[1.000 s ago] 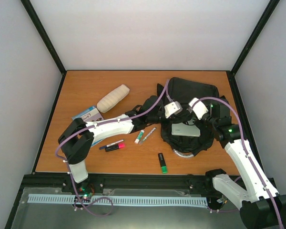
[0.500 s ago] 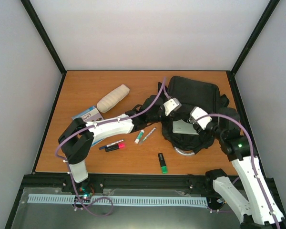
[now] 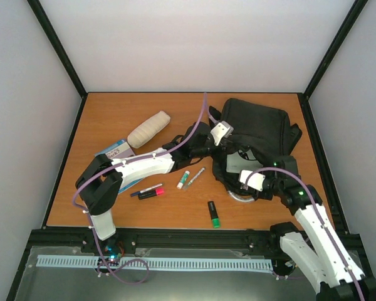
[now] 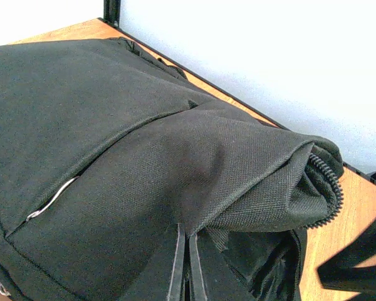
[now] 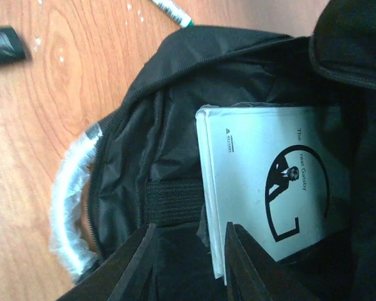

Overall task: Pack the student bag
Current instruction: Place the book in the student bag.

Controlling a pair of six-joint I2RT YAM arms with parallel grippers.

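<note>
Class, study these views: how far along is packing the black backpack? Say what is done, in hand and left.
Done: a white book lies inside the open black fabric backpack. In hand: the left gripper is shut on the backpack's fabric; the right gripper hangs open above the book. Left: the cream padded pouch, blue-and-white booklet, pens and green-and-black highlighter lie on the wooden table.

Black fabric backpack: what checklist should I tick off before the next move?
1. Mouth of the black fabric backpack pulled open by the left end effector, shut on its fabric: ok.
2. The white paperback book sits inside the backpack: ok.
3. Jaws of the right end effector apart, holding nothing: ok.
4. Book fully seated: cannot tell.
5. Everything packed: not ok; cream padded pouch and green highlighter lie on the wooden table.
</note>
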